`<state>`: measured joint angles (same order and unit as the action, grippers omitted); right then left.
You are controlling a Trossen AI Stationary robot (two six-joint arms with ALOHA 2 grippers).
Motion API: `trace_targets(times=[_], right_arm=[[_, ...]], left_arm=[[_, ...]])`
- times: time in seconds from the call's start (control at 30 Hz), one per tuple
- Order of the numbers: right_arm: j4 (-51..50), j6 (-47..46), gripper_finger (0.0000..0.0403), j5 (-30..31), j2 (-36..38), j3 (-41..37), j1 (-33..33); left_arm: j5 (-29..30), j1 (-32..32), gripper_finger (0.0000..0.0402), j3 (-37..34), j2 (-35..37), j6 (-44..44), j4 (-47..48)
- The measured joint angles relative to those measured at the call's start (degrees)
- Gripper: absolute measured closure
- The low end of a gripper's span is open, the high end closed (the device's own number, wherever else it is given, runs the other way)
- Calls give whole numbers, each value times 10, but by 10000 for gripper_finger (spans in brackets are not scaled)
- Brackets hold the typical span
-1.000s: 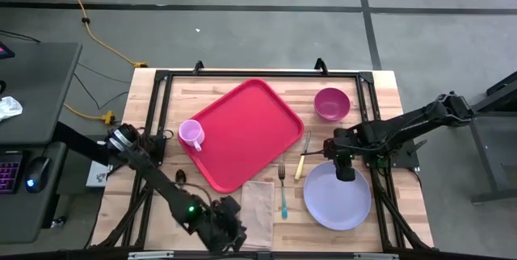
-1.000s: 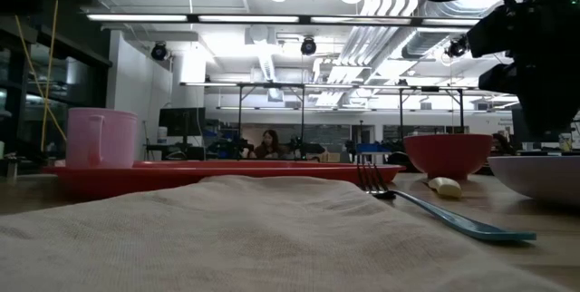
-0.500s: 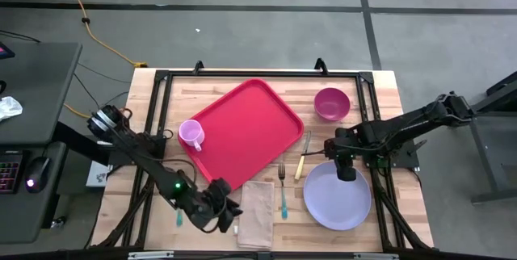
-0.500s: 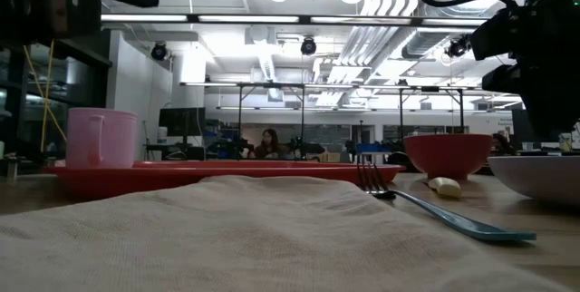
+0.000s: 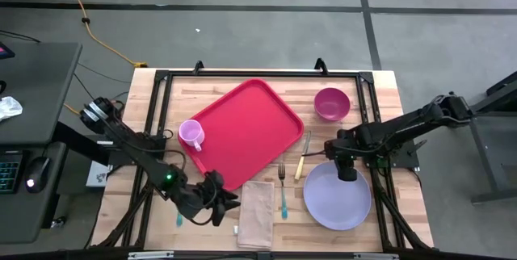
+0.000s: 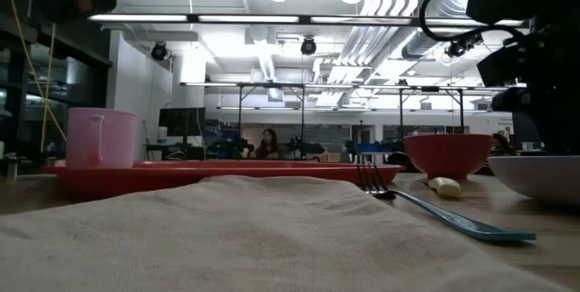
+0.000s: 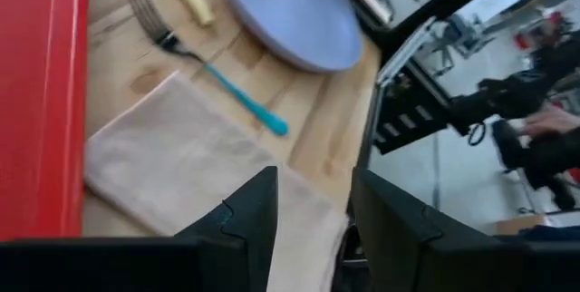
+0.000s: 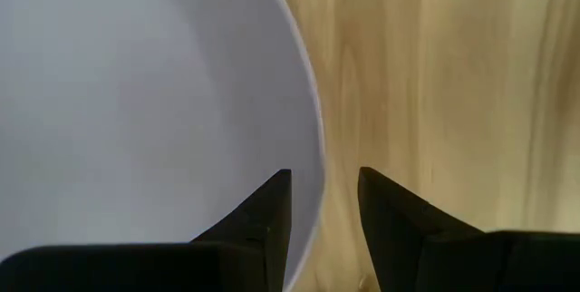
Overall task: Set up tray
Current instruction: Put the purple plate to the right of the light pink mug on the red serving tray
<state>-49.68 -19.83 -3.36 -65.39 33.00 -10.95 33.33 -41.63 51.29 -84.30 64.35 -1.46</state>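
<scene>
The red tray (image 5: 246, 131) lies aslant at the table's middle, with a pink cup (image 5: 191, 135) standing on its left corner. A beige napkin (image 5: 257, 213) lies flat near the front edge. My left gripper (image 5: 229, 203) hovers open just left of it, clear of the cloth (image 7: 181, 165). The lavender plate (image 5: 337, 199) rests on the table at the right. My right gripper (image 5: 346, 173) points down over its far rim and is open. One finger stands over the plate and one outside the rim (image 8: 315, 147). I see no touch.
A blue-handled fork (image 5: 283, 191) and a cream-handled knife (image 5: 303, 157) lie between the napkin and the plate. A magenta bowl (image 5: 331, 103) stands at the far right. A teal-handled utensil (image 5: 178, 218) shows partly under my left arm. Black frame bars edge the table.
My left gripper has drawn back from the table's near edge toward the far left, rising a little and tipping up from pointing steeply down. It has stayed open. My right gripper has sunk slightly toward the plate's rim.
</scene>
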Motion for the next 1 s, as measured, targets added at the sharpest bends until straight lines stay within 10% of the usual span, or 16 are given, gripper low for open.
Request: trace_targets(times=[0.53,1.0], right_arm=[[16,-95,297,-26,-2,-48,20],[48,-166,397,-47,-2,-48,20]], left_arm=[[-10,0,229,-6,-1,-12,-18],[-10,0,229,-5,-1,-13,-16]])
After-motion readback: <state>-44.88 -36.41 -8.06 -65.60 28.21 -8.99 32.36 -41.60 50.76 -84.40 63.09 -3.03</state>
